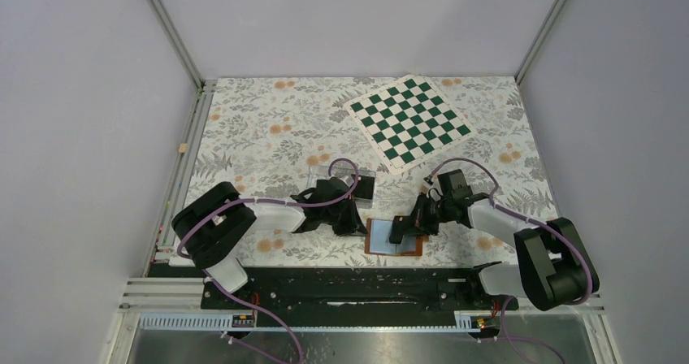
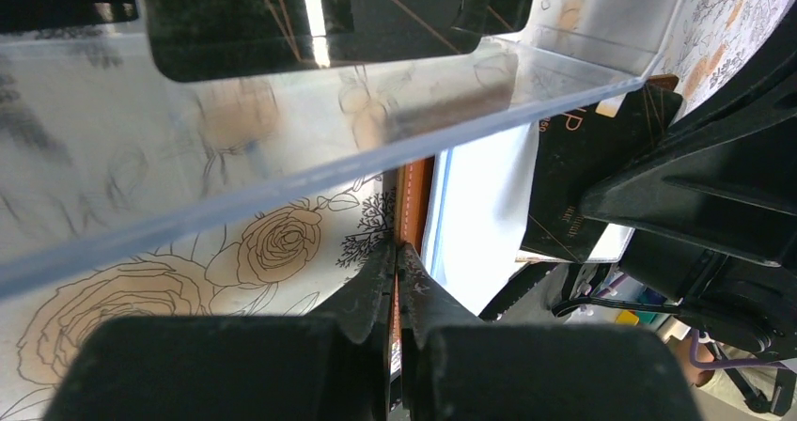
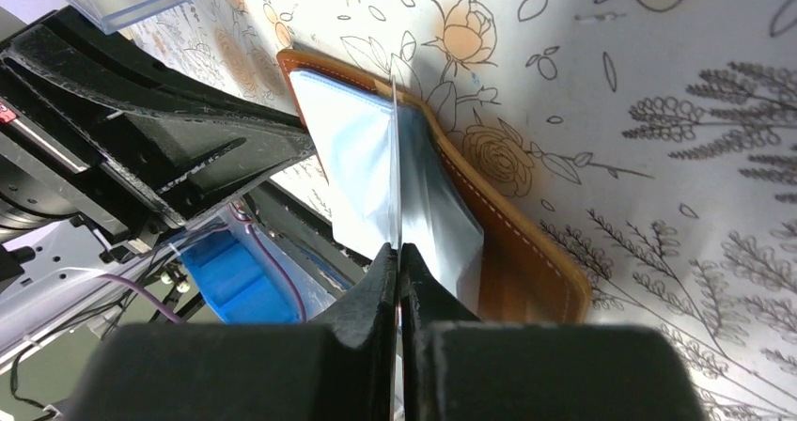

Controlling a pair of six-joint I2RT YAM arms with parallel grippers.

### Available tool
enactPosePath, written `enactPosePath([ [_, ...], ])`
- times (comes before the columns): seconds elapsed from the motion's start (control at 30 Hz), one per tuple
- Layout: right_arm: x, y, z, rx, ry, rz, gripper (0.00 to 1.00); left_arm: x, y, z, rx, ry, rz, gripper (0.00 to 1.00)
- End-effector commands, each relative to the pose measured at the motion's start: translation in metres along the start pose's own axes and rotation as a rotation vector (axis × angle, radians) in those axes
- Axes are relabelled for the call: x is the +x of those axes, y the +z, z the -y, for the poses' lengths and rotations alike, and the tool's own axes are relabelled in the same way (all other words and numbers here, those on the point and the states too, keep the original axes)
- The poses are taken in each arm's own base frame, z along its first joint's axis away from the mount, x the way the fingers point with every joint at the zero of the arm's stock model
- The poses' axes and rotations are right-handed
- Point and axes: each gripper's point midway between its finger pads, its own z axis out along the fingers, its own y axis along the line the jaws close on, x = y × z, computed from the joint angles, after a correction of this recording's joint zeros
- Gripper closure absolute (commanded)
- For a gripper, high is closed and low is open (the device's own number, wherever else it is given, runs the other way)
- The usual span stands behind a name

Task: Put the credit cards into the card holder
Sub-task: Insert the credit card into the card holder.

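The job looks barely begun: the holder (image 1: 382, 240) lies open at lower centre of the top view, leather down and pale sleeves up, while black cards (image 2: 282, 17) sit in the clear box (image 2: 282, 181) across the top of the left wrist view. One dark card (image 2: 578, 181) with gold lettering shows at the right of that view, over the pale sleeves and just beside the right arm. So most of the cards, perhaps all, are left to load.

The right claw (image 3: 396, 257) is clenched on the edge of the dark card (image 3: 362, 158), holding it edge-on over the holder, which runs from frame centre to lower right just beyond the fingertips. The left claw (image 2: 396, 261) is clenched too, but whether a thin card is nipped edge-on between its tips cannot be made out. Its tips point at the holder's brown edge, near ahead of them, with the box wall just above and the boxed cards beyond that wall
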Motion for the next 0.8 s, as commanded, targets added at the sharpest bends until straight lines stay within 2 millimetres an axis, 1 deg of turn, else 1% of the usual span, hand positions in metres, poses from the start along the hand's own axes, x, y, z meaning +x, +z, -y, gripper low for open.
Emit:
enactPosePath([
  [0.0,-0.006,-0.011,0.008,0.098,-0.053,0.046,1.0,0.009,0.005,-0.023,-0.064,-0.01,-0.022,1.0],
  [0.17,-0.027,-0.019,0.004,0.149,-0.108,0.115,1.0,0.01,0.005,-0.024,-0.068,-0.008,-0.025,1.0],
  [0.37,-0.037,-0.014,0.0,0.145,-0.121,0.11,1.0,0.01,0.006,-0.024,-0.073,-0.003,-0.028,1.0],
  [0.57,-0.035,-0.009,0.002,0.132,-0.104,0.071,1.0,0.011,0.007,-0.024,-0.07,-0.002,-0.035,1.0],
  [0.67,-0.028,-0.005,-0.004,0.075,-0.076,0.044,1.0,0.011,0.008,-0.024,-0.07,-0.002,-0.04,1.0],
  [0.77,-0.018,-0.003,-0.004,0.036,-0.049,0.022,1.0,0.012,0.008,-0.024,-0.067,-0.002,-0.044,1.0],
])
